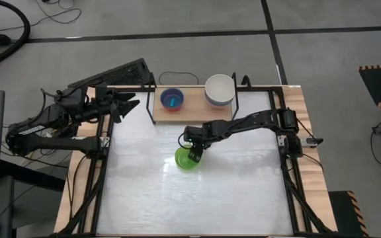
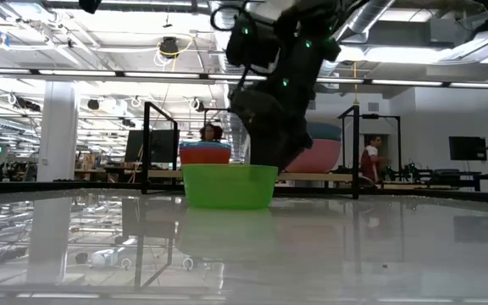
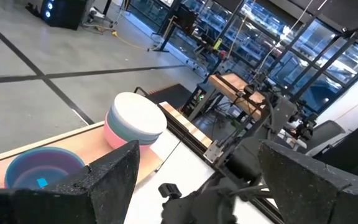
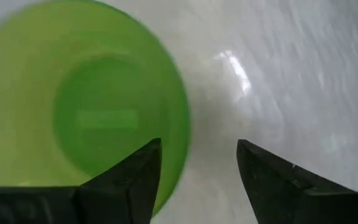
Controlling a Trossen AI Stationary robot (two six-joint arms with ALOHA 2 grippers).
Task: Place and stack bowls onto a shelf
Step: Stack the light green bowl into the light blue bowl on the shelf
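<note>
From above, the lime bowl (image 1: 188, 159) sits alone on the white surface (image 1: 197, 198), a little in front of the shelf (image 1: 192, 106). The right gripper (image 1: 195, 156) hangs over the bowl's edge on the right arm's side. This position suits a pinch on the rim, which looks like the start of a pickup. On the shelf, a blue bowl (image 1: 172, 99) nested in a red-orange one stands at one end, and a white-topped stack (image 1: 219, 90) stands at the other. They are apart, probably sorted by size. The left gripper (image 1: 126, 106) waits at the surface's far left corner, clear of the work.

At table height, the lime bowl (image 2: 229, 185) rests flat on the surface, not lifted. The right arm's dark wrist comes down behind it. The red-orange bowl (image 2: 205, 153) shows just above the lime bowl's rim, on the shelf farther back.

The left wrist view shows that arm's fingers (image 3: 114, 177) spread wide and empty. It looks toward the white-over-pink stack (image 3: 135, 122) and the blue bowl (image 3: 42, 171) on the plank.

The right wrist view shows its fingers (image 4: 135, 180) apart. One is over the inside of the lime bowl (image 4: 86, 106) and the other is outside the rim, over bare surface. They straddle the wall but have not clamped it.
</note>
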